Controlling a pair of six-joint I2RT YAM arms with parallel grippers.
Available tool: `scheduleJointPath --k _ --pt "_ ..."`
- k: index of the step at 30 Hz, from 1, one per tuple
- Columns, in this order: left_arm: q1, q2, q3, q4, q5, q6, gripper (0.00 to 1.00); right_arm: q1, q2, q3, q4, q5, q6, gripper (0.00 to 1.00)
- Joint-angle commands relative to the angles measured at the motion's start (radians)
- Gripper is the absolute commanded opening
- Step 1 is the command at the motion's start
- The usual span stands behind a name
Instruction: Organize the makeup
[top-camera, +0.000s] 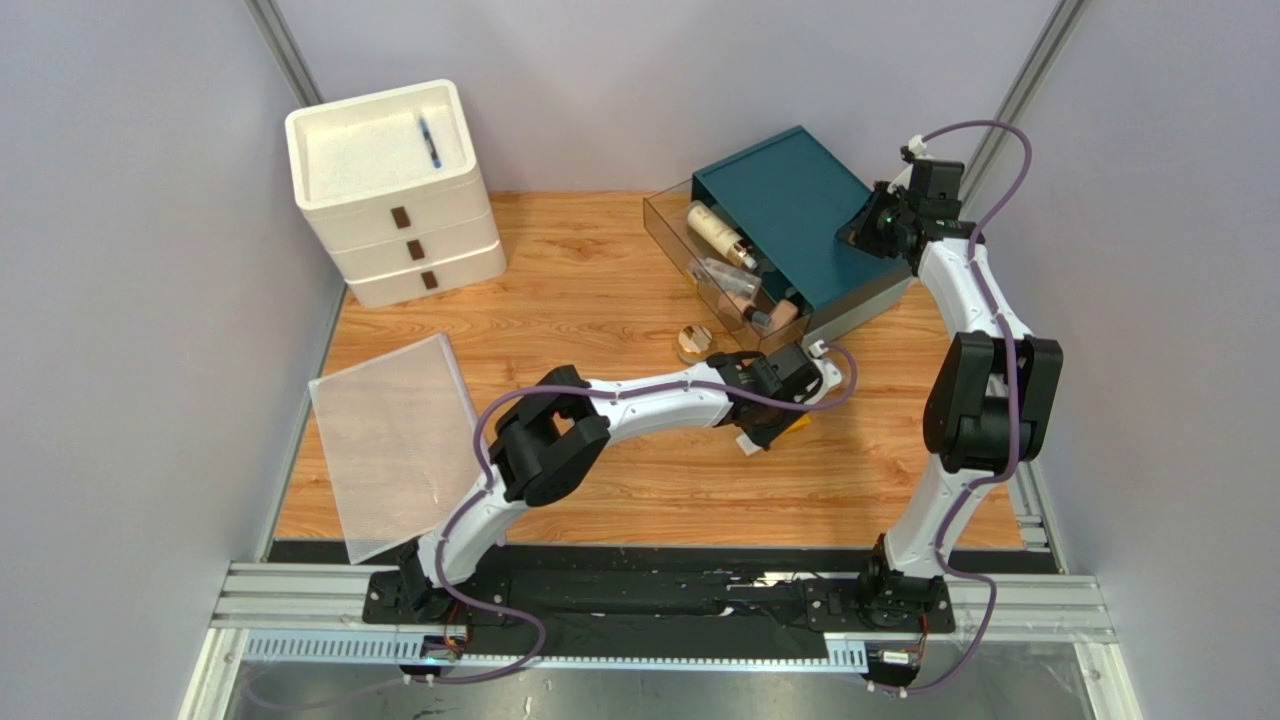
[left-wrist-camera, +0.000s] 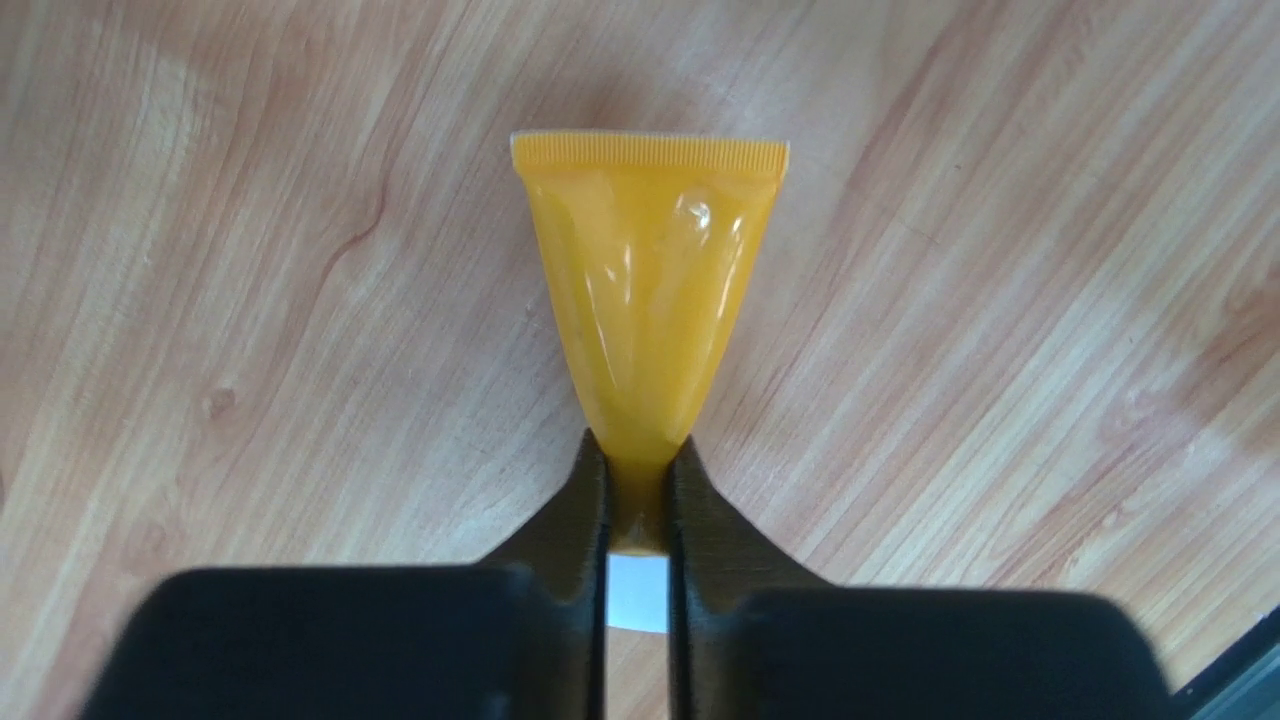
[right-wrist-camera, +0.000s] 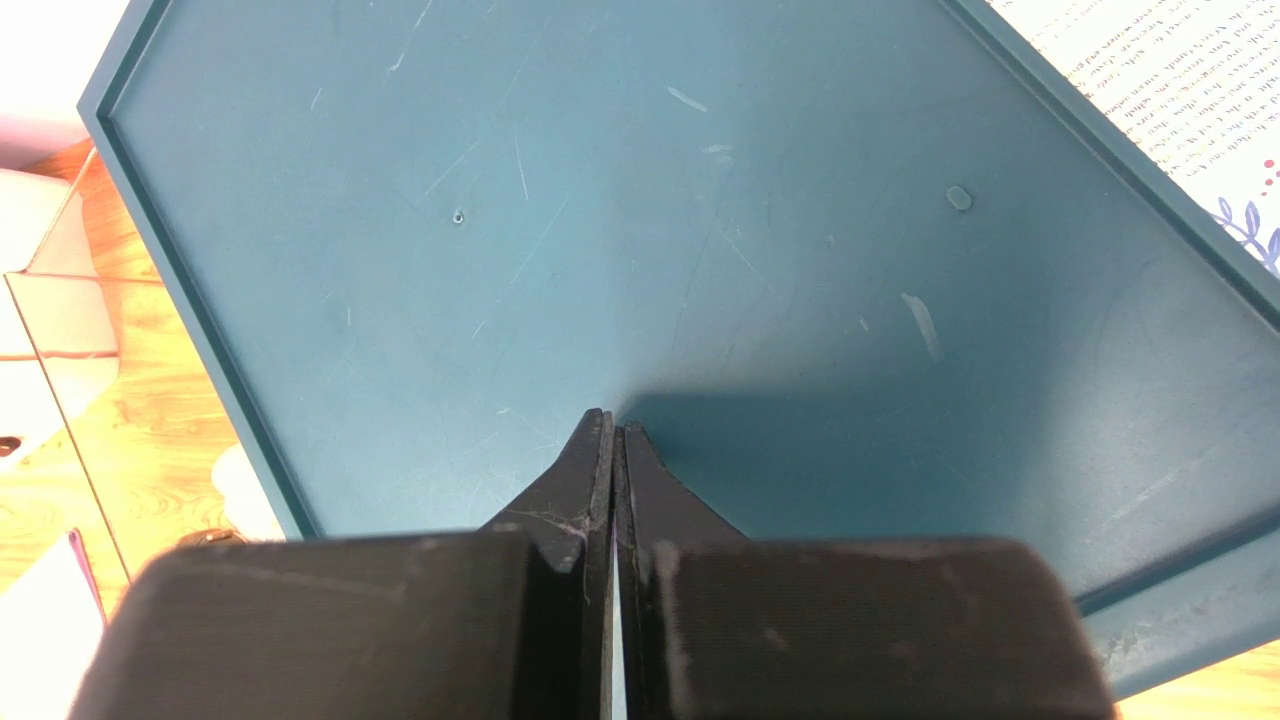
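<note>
My left gripper (left-wrist-camera: 639, 468) is shut on the narrow end of the orange tube (left-wrist-camera: 649, 293), whose crimped end points away from me over the wooden table (left-wrist-camera: 226, 300). In the top view this gripper (top-camera: 769, 408) is at mid table, in front of the clear drawer (top-camera: 672, 240). The drawer is pulled out of the teal box (top-camera: 789, 195) and holds a beige bottle (top-camera: 717, 231) and other makeup. A small gold-lidded jar (top-camera: 693, 339) stands on the table beside the drawer. My right gripper (top-camera: 872, 228) is shut and empty, resting at the teal box top (right-wrist-camera: 676, 225).
A white three-drawer unit (top-camera: 394, 188) stands at the back left with a blue pen (top-camera: 430, 143) in its top tray. A clear flat panel (top-camera: 394, 443) lies at the front left of the table. Grey walls close in both sides.
</note>
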Motion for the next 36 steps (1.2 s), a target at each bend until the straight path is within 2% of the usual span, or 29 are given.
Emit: scheduleJointPath --k 1,8,10,15,20,23,25,30,36 --pt "-0.004 -0.002 -0.061 -0.086 0.063 0.014 0.00 0.009 0.163 -0.122 -0.343 0.109 -0.063 0.00" --pt "-0.006 -0.161 -0.165 -0.069 0.043 0.017 0.00 0.009 0.167 -0.125 -0.339 0.105 -0.061 0.00" --pt "-0.004 -0.218 -0.169 -0.068 -0.013 0.029 0.00 0.009 0.168 -0.125 -0.339 0.103 -0.059 0.00" --pt "-0.001 -0.311 -0.112 -0.078 -0.113 0.071 0.00 0.009 0.171 -0.125 -0.338 0.100 -0.059 0.00" --pt "0.030 -0.338 0.004 -0.103 -0.155 0.068 0.00 0.009 0.174 -0.125 -0.336 0.098 -0.059 0.00" --pt "0.082 -0.356 0.048 -0.081 -0.121 -0.001 0.00 0.009 0.180 -0.122 -0.338 0.092 -0.059 0.00" --pt "0.146 -0.374 0.055 -0.032 -0.049 -0.052 0.00 0.009 0.178 -0.122 -0.339 0.092 -0.059 0.00" --pt "0.292 -0.384 0.034 0.141 0.104 -0.334 0.00 0.009 0.181 -0.128 -0.333 0.089 -0.059 0.00" --pt "0.379 -0.365 0.023 0.339 0.043 -0.536 0.00 0.009 0.184 -0.128 -0.330 0.078 -0.056 0.00"
